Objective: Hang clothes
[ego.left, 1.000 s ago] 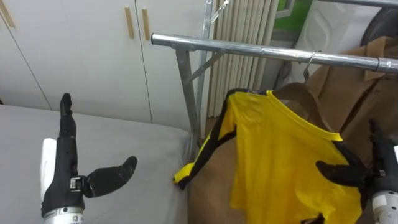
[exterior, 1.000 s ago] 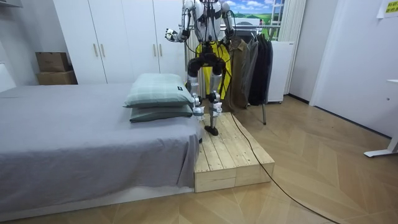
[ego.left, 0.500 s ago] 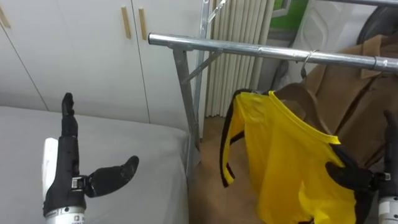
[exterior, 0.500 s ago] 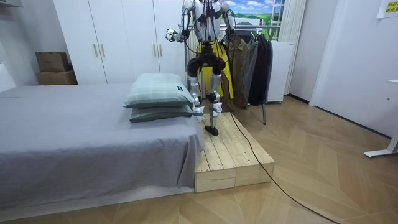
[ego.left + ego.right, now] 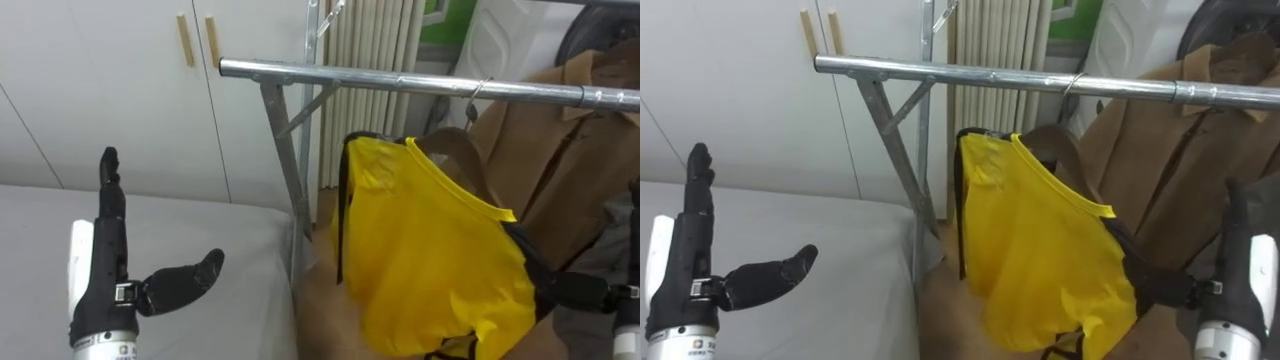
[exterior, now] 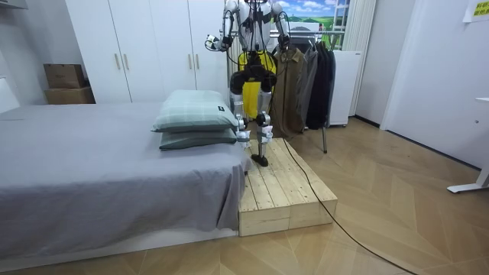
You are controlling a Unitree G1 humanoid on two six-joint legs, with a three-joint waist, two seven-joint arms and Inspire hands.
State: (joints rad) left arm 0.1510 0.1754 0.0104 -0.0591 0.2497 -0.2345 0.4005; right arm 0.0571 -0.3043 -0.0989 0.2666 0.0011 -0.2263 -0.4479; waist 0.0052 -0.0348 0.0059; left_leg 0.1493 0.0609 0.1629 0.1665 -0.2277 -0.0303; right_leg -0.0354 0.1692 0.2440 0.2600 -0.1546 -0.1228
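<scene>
We see the yellow shirt [image 5: 430,260] hanging slack just under the metal rail [image 5: 400,82] of the clothes rack, its black-trimmed shoulder uppermost and close to the rack's slanted leg. In its neck is a brown hanger with a wire hook on the rail. Behind it hangs a brown coat [image 5: 560,150].

The right robot hand [image 5: 1243,275] stands beside the shirt's lower right edge with its fingers straight up and its thumb spread out towards the cloth. The thumb tip meets the black trim there, and the hand is not closed round anything.

The left robot hand [image 5: 105,275] is held up over the grey bed [image 5: 220,250], well apart from the shirt, fingers straight and thumb out to the side, holding nothing. White wardrobe [image 5: 100,80] doors stand behind it.

In the room view the robot stands upright on a wooden platform [image 6: 286,187] at the end of the bed, facing the rack, with two pillows [image 6: 195,118] beside it and dark clothes [image 6: 317,76] further along the rail
</scene>
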